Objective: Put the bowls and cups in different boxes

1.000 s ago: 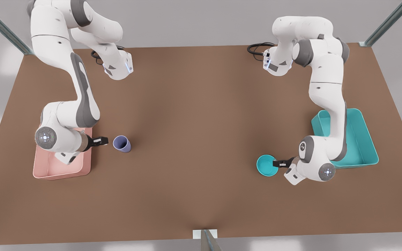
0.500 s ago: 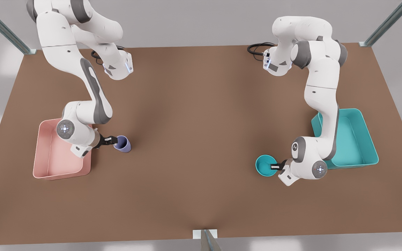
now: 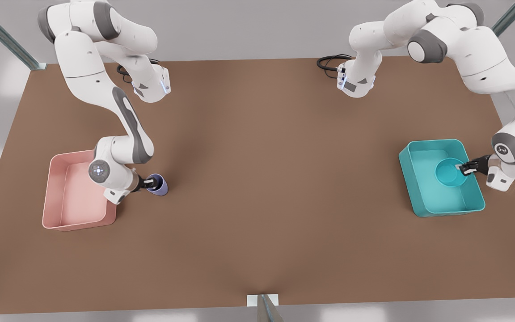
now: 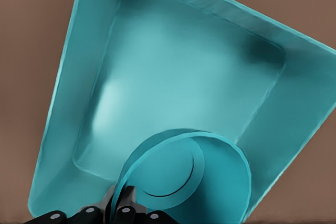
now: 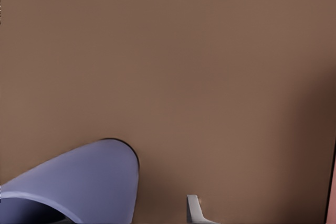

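Brown table [image 3: 257, 179]; black cables [image 3: 329, 60] at far edge; metal frame posts [image 3: 2, 36] at corners.

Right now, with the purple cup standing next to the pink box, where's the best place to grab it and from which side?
Grip the lavender cup by its rim wall, one finger inside, one outside. It stands upright with its mouth open on top, so the wall is easy to pinch. Come from the pink box side, where the right pincer already sits at the rim. The left pincer holds the teal bowl.

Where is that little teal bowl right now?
The teal bowl hangs over the teal box, on the front view's right, pinched at its rim by the left gripper.
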